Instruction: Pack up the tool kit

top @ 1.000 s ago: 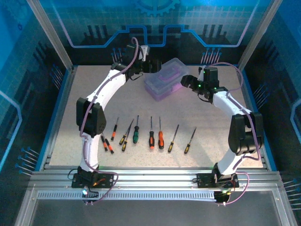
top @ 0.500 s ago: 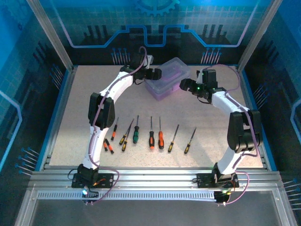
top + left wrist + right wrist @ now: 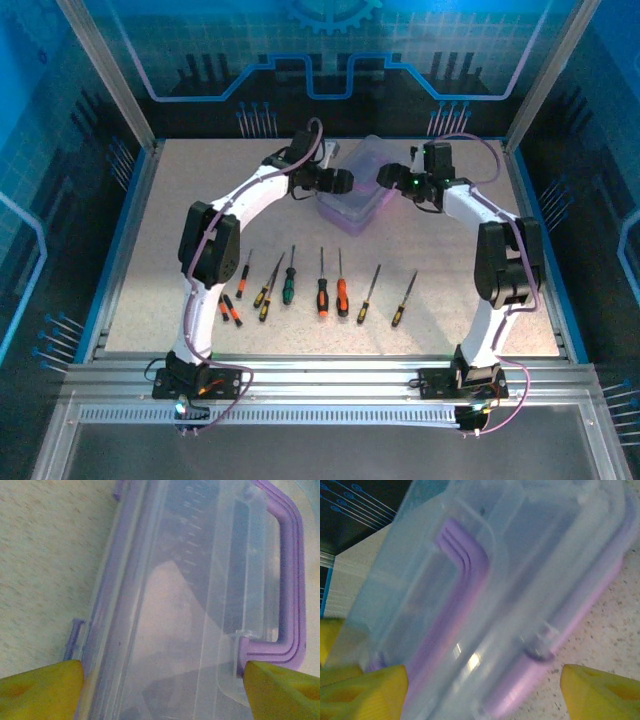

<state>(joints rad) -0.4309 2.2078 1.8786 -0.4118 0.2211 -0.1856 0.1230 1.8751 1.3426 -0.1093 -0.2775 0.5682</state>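
Speckled beige tabletop sits inside a blue-lit enclosure, and toward its far middle lies the small rectangular translucent purple plastic case. Its clear lid is on top. From the top view its long axis runs diagonally, from near-left to far-right. In the left wrist view its purple handle lies along the right-hand long edge, parallel to that axis. The left gripper meets the case from the left side. Its yellow fingertips are spread wide, one by the hinge-side edge and one by the foot of the handle, with the case body between them. Whether they press on the plastic cannot be told. The right gripper comes in from the opposite side, facing the left one across the case. Its yellow fingertips are likewise wide apart, with the lid and handle close up between them, and contact is unclear in that blurred view. Each arm rises from its base at the near edge to a raised elbow, and the forearm then stretches inward toward the case. Well apart from the case, on the near half of the table, the slim screwdrivers lie in a loose row. Their green, orange and yellow-black handles are toward the arm bases and their shafts point away.
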